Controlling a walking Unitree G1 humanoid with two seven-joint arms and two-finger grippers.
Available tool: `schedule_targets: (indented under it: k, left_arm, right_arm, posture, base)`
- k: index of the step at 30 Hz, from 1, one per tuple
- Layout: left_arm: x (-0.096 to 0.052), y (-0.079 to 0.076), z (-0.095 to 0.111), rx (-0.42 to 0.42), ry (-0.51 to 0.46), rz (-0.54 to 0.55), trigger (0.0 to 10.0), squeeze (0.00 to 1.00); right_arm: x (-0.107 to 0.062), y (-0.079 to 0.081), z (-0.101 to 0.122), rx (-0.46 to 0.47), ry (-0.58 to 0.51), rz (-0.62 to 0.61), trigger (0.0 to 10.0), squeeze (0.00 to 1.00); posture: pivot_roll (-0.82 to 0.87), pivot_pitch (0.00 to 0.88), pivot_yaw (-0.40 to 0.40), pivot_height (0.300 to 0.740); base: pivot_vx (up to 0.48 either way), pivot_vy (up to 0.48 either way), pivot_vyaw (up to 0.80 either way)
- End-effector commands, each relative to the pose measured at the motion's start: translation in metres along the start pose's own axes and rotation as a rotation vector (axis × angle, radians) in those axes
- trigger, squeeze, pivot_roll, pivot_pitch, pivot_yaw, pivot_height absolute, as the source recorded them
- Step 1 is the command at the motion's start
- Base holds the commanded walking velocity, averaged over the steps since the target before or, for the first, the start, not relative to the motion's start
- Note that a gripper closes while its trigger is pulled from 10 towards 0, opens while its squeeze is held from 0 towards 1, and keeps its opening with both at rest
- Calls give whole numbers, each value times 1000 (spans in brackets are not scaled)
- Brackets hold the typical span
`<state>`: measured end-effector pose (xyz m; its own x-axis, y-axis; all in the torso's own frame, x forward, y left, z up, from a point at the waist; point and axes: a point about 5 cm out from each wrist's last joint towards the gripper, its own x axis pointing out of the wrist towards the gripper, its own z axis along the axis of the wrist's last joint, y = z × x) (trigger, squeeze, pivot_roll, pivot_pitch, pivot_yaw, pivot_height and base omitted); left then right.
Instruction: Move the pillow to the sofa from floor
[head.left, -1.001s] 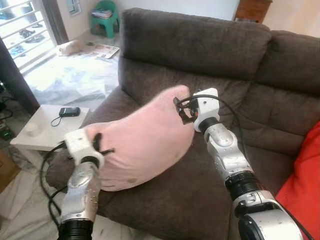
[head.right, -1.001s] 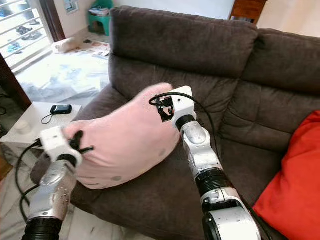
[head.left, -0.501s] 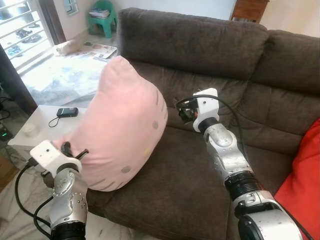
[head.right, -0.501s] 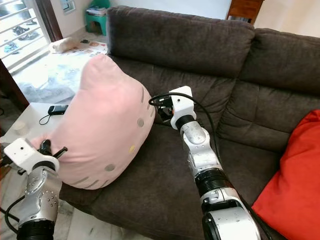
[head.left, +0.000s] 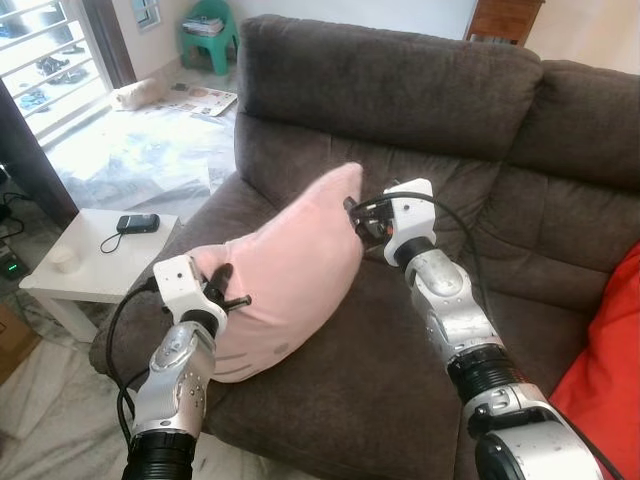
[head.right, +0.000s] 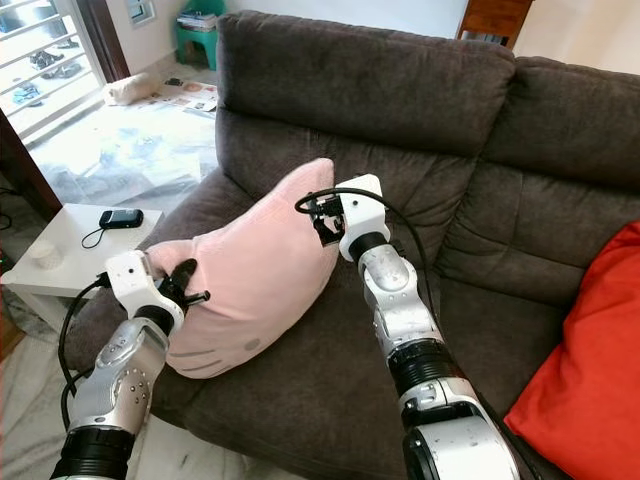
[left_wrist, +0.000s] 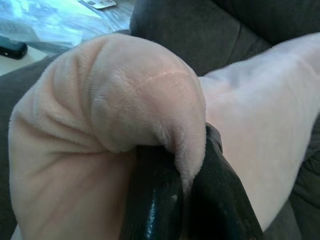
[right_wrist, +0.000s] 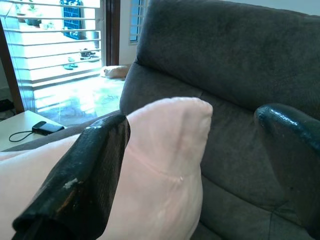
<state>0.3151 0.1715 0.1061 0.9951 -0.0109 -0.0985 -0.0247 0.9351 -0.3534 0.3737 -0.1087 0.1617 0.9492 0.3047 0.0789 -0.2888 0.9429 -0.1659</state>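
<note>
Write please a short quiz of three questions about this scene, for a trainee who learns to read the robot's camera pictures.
1. True or false: the pink pillow lies on the floor.
2. Which gripper is clamped on the pillow's fabric? A) left gripper B) right gripper C) neither
3. Fill in: the black phone lies on the small white ____.

Key:
1. False. It rests on the brown sofa, by its armrest.
2. A. In the left wrist view its jaws pinch a fold of fabric; the right gripper's jaws stand open at the pillow's upper corner.
3. Table.
</note>
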Motion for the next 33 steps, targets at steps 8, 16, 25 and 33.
schedule_targets:
  k: [8,16,25,33]
  left_arm:
    - [17,-11,9,-122,11,-9,10000,0]
    - [41,0,37,-427,-85,120,10000,0]
    - [25,9,0,-216,89,22,10000,0]
    - [6,33,-18,-337,86,189,10000,0]
  right_arm:
    - [-2,2,3,2,-17,-4,10000,0]
    - [-3,0,3,6,-18,-13,10000,0]
    - [-3,2,3,9,-16,-6,10000,0]
    - [-3,5,2,12,-15,2,10000,0]
  posture:
    - [37,51,-52,740]
    - [28,56,-52,740]
    - [33,59,-57,740]
    - [30,55,-57,740]
  base:
    - [0,0,0]
    - [0,0,0]
    - [0,0,0]
    - [0,0,0]
